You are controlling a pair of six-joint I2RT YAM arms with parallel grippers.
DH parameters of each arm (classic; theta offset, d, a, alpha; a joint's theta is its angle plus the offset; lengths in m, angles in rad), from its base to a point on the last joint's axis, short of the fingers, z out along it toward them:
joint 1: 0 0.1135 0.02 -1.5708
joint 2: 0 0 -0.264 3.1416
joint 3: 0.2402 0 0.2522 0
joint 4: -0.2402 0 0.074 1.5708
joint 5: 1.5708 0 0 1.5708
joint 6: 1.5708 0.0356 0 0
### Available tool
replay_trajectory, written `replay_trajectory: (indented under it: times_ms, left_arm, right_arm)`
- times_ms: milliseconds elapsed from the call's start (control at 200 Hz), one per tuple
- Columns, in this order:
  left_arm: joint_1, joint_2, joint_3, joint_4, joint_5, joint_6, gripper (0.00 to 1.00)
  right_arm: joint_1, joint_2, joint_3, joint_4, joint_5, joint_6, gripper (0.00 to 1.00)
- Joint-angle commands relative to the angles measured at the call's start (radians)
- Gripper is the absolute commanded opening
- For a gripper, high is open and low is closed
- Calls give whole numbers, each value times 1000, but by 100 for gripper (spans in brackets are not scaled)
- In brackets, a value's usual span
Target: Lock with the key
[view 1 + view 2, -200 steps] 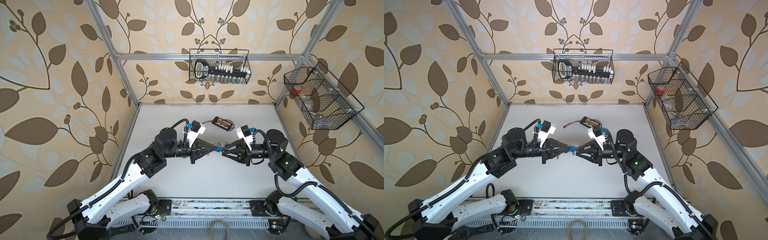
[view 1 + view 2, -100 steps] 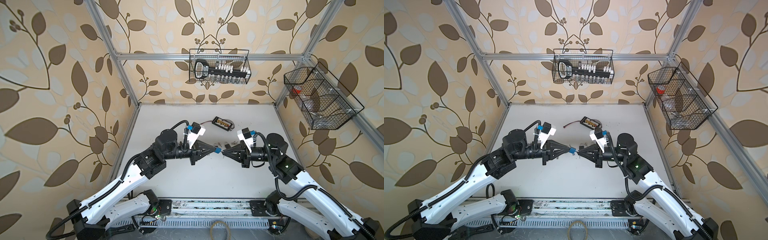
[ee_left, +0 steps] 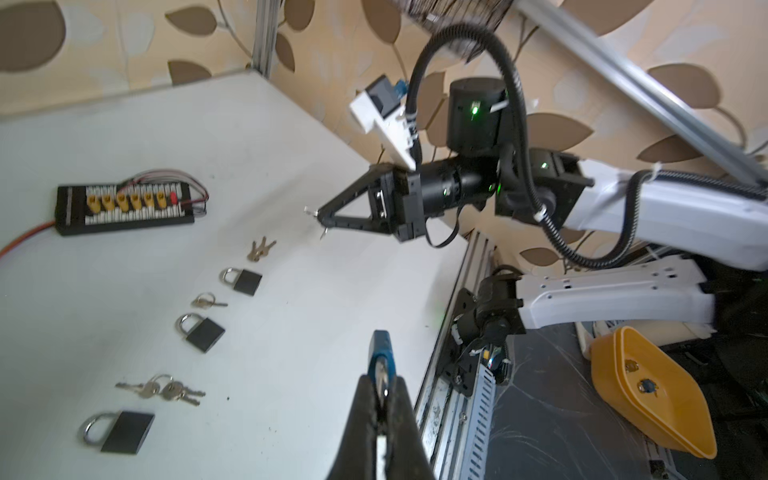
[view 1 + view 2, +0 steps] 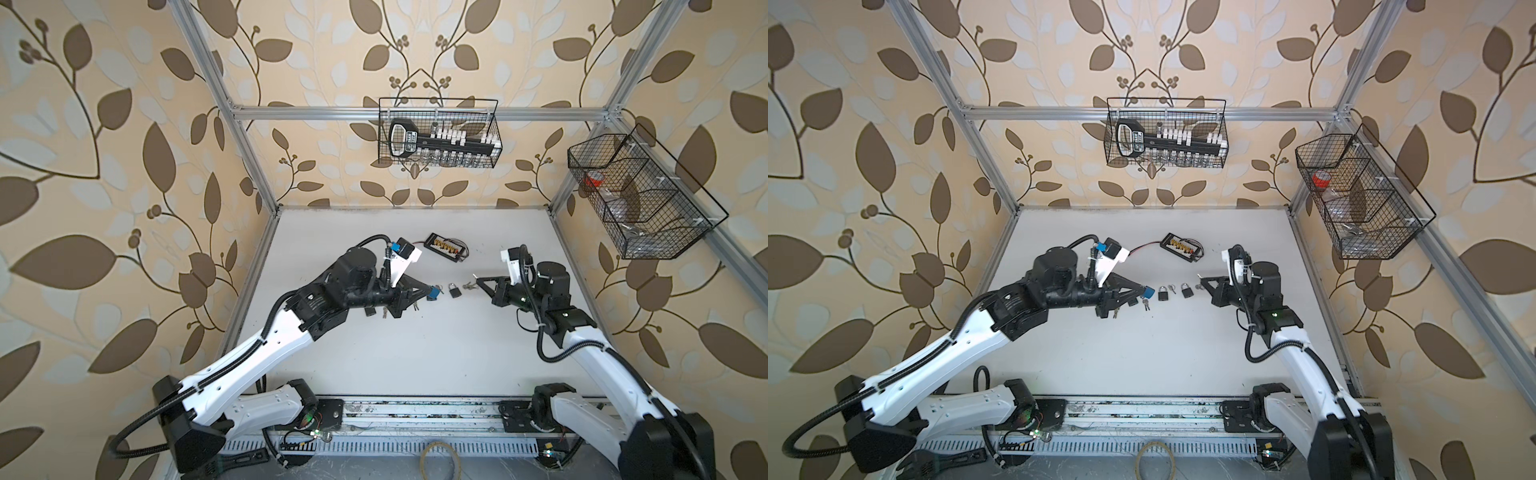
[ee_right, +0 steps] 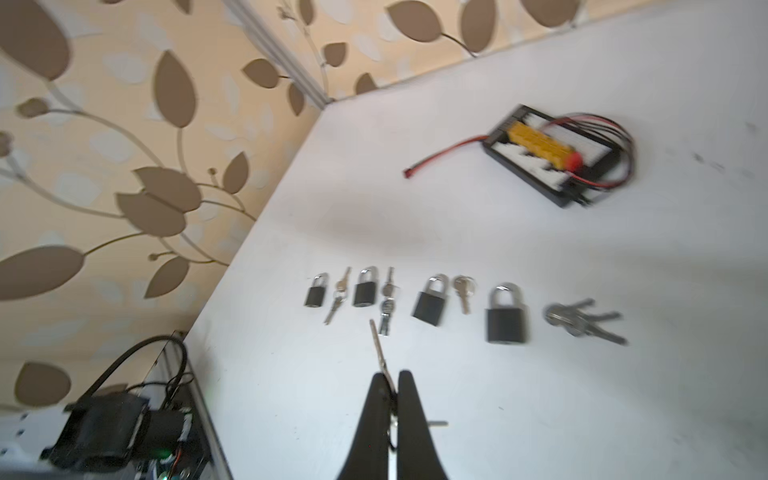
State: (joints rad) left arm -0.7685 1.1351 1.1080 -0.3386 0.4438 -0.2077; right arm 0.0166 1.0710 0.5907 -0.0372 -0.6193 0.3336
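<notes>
the left claw (image 4: pixel 430 291) is clamped tight on the blue padlock (image 4: pixel 434 293) and holds it up off the worktop (image 4: pixel 415 353), about midway between the left and right edges and a little nearer the far edge than the near one. in the left wrist view the lock's blue body sticks out past the black fingertips (image 3: pixel 359 415). the right claw (image 4: pixel 476 277) is pinched shut on a key (image 5: pixel 377 345). in the right wrist view its blade pokes forward from between the fingers, and a second key (image 5: pixel 436 423) juts out sideways lower down. the two claws point at each other across the middle of the worktop, apart and not touching.

under the gap between them a row of four black padlocks (image 5: pixel 430 300) lies flat on the worktop, running left to right with their shackles toward the far edge. loose keys (image 5: pixel 582 320) lie beside each one, and the largest bunch is at the right end of the row. in both top views the left arm covers part of this row.

a connector board (image 4: pixel 444 248) lies near the middle of the far edge, black with yellow plugs and red and black wires. a wire basket (image 4: pixel 438 133) hangs on the back rail and another wire basket (image 4: pixel 640 195) hangs on the right wall. an orange tub (image 3: pixel 652 395) sits off the worktop, past the rail at its near edge.
</notes>
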Motion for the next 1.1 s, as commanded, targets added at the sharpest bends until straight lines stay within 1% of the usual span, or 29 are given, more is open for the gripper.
replay_trajectory:
  times_ms: [0, 45, 110, 210, 430, 595, 700, 870, 940, 1020, 1095]
  left_arm:
    - [8, 90, 84, -52, -15, 2, 0]
    - [10, 134, 115, -59, -5, -7, 0]
    - [14, 193, 157, -65, 21, -13, 0]
    - [15, 262, 217, -96, 60, -16, 0]
    - [17, 260, 187, -37, 84, -62, 0]
    - [17, 245, 165, -24, 92, -76, 0]
    - [18, 231, 155, -33, 84, -73, 0]
    - [23, 214, 127, -23, 78, -80, 0]
    - [26, 211, 115, -11, 78, -87, 0]
    - [34, 205, 105, -2, 81, -95, 0]
    - [63, 190, 81, 33, 103, -123, 0]
  right_arm:
    - [-104, 125, 5, 22, -22, 13, 0]
    - [-112, 168, 20, 26, 23, 8, 0]
    - [-113, 233, 58, 12, 118, -23, 0]
    - [-117, 349, 160, -88, 209, -113, 0]
    - [-125, 498, 290, -196, 344, -206, 0]
    - [-124, 624, 401, -278, 358, -264, 0]
    - [-124, 653, 426, -293, 396, -276, 0]
    - [-123, 713, 460, -319, 389, -288, 0]
    - [-124, 723, 466, -315, 393, -285, 6]
    - [-124, 720, 467, -306, 398, -280, 22]
    - [-123, 697, 461, -290, 395, -268, 33]
